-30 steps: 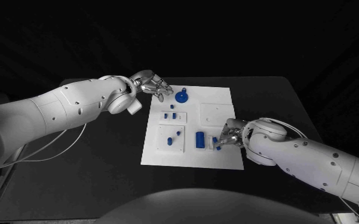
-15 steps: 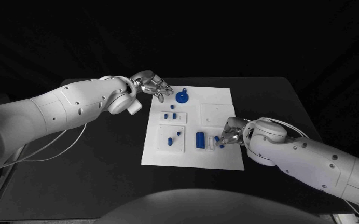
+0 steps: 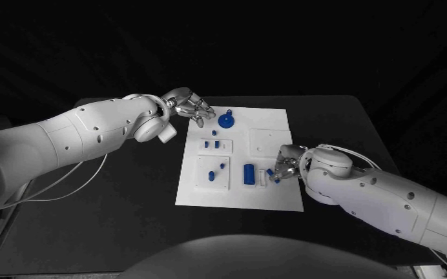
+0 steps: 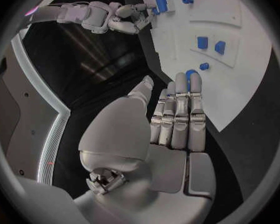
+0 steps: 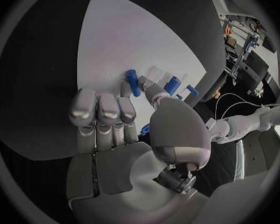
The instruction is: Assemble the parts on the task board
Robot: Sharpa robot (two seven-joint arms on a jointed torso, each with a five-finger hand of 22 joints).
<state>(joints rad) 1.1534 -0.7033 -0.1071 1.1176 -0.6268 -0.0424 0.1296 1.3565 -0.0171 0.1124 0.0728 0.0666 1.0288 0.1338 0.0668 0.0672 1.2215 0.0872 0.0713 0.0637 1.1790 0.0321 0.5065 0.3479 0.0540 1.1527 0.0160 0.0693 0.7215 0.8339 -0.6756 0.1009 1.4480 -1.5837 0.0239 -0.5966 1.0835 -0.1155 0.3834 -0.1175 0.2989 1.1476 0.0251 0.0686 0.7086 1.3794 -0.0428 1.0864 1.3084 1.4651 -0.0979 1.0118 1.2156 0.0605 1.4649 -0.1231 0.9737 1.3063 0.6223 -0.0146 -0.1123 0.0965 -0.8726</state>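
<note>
The white task board (image 3: 272, 198) lies mid-table with blue parts (image 3: 250, 174) on it, the right hand (image 3: 285, 165) at its near right edge pinching a small blue part (image 5: 133, 81) over it, while the left hand (image 3: 189, 106) hovers at its far left corner, fingers partly open, holding nothing.

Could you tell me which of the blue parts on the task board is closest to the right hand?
It is the small blue peg at the board's near right, right beside the right hand's fingertips. The larger blue block stands further left, and the others lie farther still.
</note>
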